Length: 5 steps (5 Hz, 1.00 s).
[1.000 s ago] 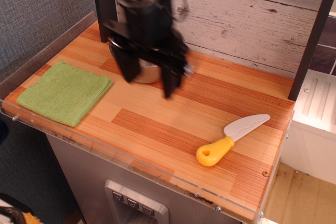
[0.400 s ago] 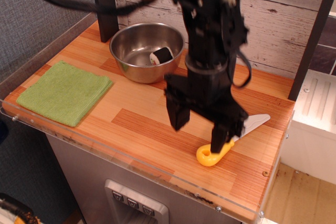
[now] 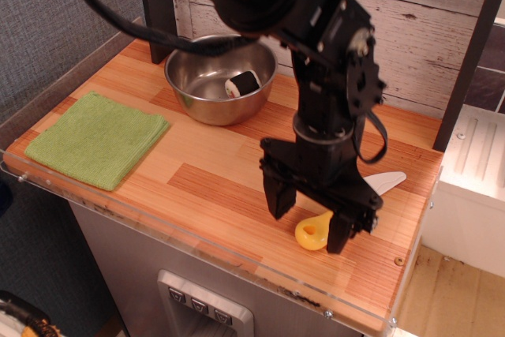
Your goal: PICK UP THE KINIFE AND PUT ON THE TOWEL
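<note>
The knife lies flat on the wooden table at the front right; its yellow-orange handle [image 3: 313, 232] with the end hole shows, and the tip of its white blade [image 3: 388, 181] sticks out behind the arm. My black gripper [image 3: 309, 222] is open and lowered over the handle, one finger [image 3: 278, 199] to its left and one finger [image 3: 341, 232] to its right. Whether the fingers touch the knife cannot be told. The light-green towel [image 3: 96, 139] lies folded at the front left, far from the gripper.
A steel bowl [image 3: 201, 84] stands at the back holding a small black-and-white roll [image 3: 242, 84]. A clear plastic rim [image 3: 197, 252] runs along the table's front edge. Dark posts [image 3: 155, 5] stand at the back left and right.
My gripper swung from over the bowl at the back across to the front right, then came down and settled around the knife's handle. The knife and towel have not moved.
</note>
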Each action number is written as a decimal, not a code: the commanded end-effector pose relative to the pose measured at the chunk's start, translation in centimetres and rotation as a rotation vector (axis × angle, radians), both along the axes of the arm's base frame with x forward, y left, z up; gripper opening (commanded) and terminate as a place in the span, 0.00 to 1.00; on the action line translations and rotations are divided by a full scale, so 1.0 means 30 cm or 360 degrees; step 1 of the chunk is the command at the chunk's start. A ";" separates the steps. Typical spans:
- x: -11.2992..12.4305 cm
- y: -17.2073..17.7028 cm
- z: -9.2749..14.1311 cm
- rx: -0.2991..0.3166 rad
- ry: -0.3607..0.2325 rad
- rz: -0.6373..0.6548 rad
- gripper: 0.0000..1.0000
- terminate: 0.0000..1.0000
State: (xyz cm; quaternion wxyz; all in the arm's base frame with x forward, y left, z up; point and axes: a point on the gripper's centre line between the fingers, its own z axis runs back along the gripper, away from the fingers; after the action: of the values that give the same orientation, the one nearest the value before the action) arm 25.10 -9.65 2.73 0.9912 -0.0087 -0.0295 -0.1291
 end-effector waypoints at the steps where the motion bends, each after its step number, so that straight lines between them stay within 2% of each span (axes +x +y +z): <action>1: 0.008 -0.022 -0.043 0.0015 -0.0009 -0.0037 1.00 0.00; 2: 0.005 -0.023 -0.061 0.0027 0.0002 -0.0046 1.00 0.00; 3: 0.003 -0.018 -0.071 0.0050 0.0007 -0.0034 0.00 0.00; 5: 0.011 -0.016 -0.024 0.0005 -0.0044 -0.0069 0.00 0.00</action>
State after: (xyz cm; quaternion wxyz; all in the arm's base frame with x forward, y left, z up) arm 24.88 -10.11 0.95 0.9882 -0.0014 -0.0186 -0.1523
